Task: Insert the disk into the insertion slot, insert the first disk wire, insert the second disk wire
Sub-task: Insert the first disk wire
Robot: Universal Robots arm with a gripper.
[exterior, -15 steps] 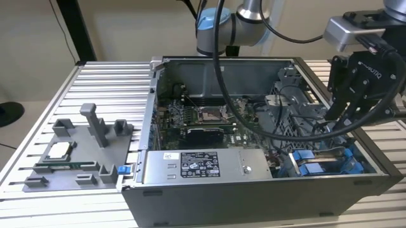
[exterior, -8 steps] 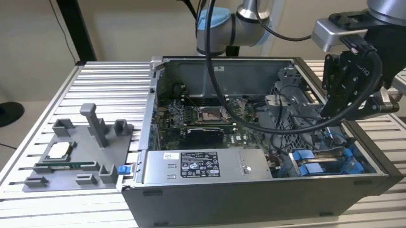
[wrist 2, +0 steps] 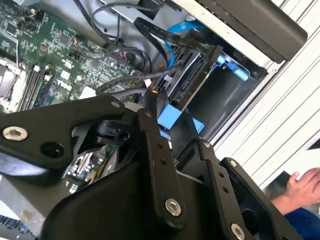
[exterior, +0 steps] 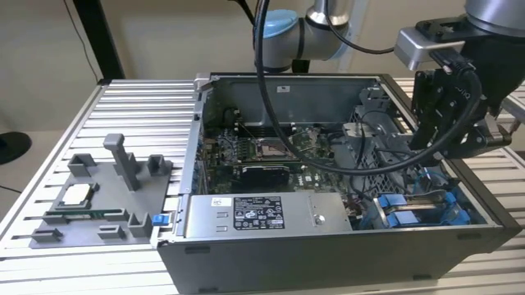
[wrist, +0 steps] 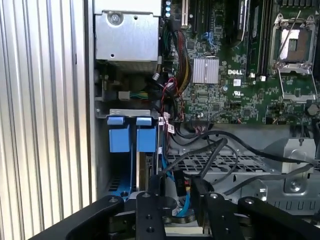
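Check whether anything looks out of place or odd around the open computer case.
A person's hand, blue-sleeved, shows close beside the computer case in the second wrist view, which is odd for a robot cell. Nothing looks spilled or damaged.

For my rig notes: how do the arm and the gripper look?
The arm is silver-grey with a light blue joint cap; black cables hang along it. The gripper is black, built of jointed bars with silver screws, on a grey mount.

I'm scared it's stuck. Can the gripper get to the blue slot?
Probably yes: the gripper hangs close over the slot, the case is open, though black cables run close by.
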